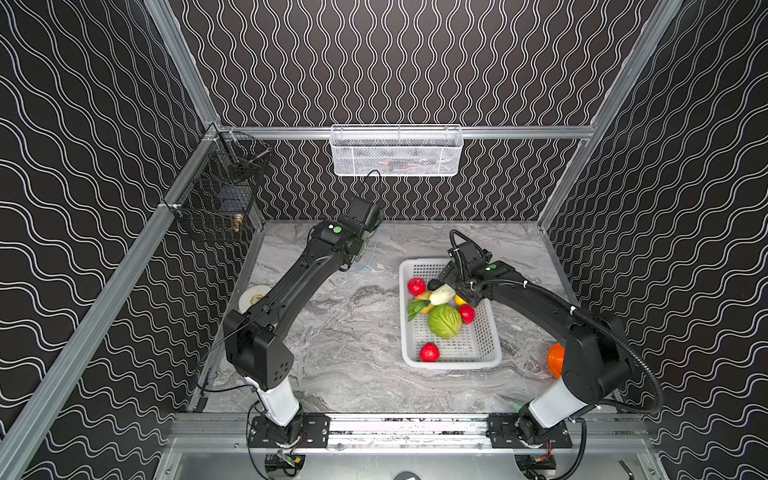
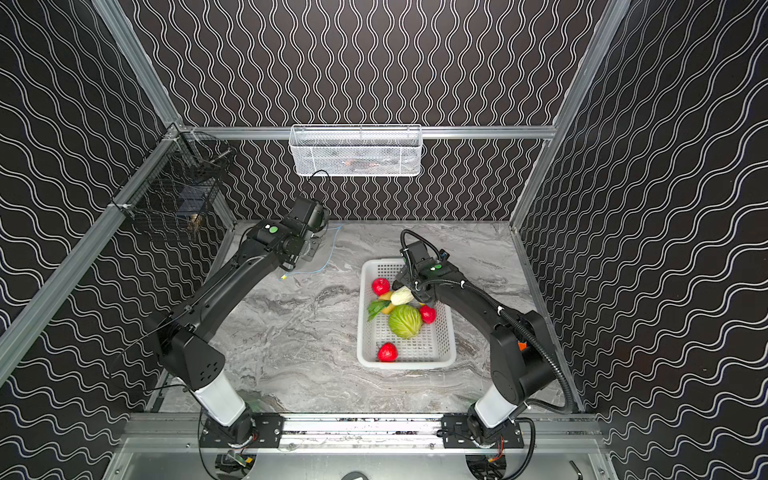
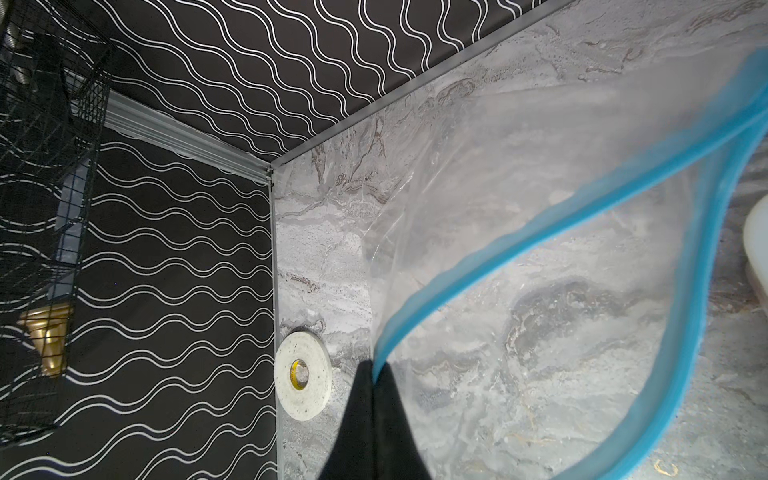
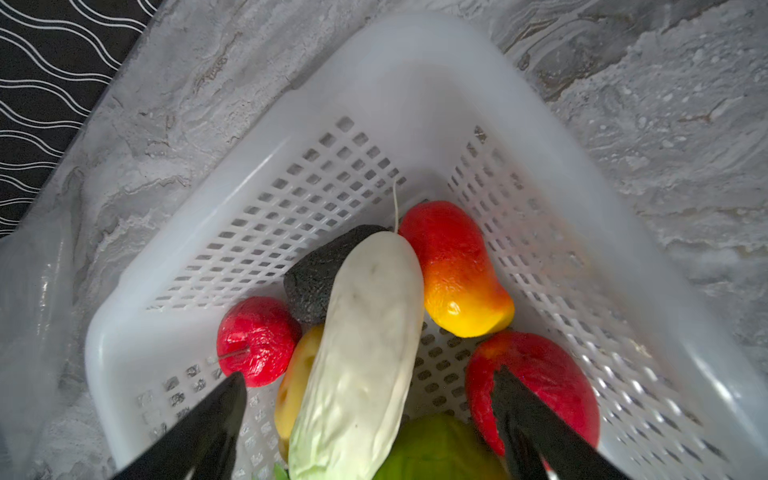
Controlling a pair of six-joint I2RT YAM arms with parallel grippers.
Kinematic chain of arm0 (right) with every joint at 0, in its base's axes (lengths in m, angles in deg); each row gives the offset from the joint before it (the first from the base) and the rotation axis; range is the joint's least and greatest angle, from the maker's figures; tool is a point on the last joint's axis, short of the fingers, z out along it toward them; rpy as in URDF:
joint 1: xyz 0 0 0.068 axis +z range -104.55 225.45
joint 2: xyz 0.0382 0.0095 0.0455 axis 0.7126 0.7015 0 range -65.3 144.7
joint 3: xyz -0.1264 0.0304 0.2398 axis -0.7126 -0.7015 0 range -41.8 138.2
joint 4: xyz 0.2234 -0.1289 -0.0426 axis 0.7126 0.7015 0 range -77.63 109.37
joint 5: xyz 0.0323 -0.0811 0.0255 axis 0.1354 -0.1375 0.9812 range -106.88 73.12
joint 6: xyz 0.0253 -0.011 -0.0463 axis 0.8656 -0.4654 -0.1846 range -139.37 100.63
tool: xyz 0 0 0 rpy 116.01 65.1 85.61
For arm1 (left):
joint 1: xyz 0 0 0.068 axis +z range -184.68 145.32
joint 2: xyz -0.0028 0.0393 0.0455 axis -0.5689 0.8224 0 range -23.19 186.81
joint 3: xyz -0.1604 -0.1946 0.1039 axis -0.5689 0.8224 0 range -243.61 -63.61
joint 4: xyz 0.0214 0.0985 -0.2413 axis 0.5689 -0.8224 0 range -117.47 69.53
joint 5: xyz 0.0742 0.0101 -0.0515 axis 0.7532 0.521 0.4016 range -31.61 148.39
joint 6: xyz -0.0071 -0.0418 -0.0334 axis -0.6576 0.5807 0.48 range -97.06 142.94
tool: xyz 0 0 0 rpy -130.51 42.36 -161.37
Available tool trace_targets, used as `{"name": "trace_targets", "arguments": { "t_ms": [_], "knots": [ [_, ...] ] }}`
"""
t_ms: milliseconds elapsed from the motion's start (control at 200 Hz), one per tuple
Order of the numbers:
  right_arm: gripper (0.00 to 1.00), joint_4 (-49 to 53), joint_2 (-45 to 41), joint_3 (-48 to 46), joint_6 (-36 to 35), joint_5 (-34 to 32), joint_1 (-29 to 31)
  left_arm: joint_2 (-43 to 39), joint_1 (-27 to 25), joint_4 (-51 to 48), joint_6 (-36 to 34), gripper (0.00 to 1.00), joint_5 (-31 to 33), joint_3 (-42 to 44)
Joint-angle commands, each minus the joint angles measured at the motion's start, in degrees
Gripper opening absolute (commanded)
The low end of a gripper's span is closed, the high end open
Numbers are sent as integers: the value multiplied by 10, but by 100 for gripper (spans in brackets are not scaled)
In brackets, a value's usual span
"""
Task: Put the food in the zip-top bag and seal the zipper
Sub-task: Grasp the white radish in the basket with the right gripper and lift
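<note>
The zip-top bag [image 3: 519,166] is clear, and its light-blue zipper [image 3: 478,270] curves in an open loop. My left gripper [image 3: 376,372] is shut on that blue strip at the mouth edge. In a top view the bag's blue edge [image 1: 371,255] shows faintly under the left wrist. The food lies in a white basket [image 1: 453,363]: a green cabbage [image 1: 444,321], a white radish [image 1: 442,294], red fruits [image 1: 417,286], a green leaf [image 1: 415,309] and a dark item [image 4: 316,274]. My right gripper [image 4: 370,380] is open, its fingers on either side of the radish [image 4: 365,332] with gaps.
A roll of tape [image 1: 252,297] lies by the left wall. A black wire basket [image 1: 216,199] hangs on the left wall and a white mesh basket [image 1: 397,149] on the back wall. An orange object [image 1: 556,359] sits beside the right arm's base.
</note>
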Motion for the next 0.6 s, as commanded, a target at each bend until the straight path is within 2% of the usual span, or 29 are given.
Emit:
{"name": "trace_targets", "arguments": {
  "t_ms": [0, 290, 596],
  "knots": [
    [89, -19, 7, -5, 12, 16, -6, -5, 0, 7, 3, 0, 6, 4],
    [83, -38, 45, 8, 1, 47, -25, -5, 0, 4, 4, 0, 2, 0],
    [71, -56, 76, 20, -11, 64, -25, -5, 0, 5, 6, 0, 2, 1]
  ]
}}
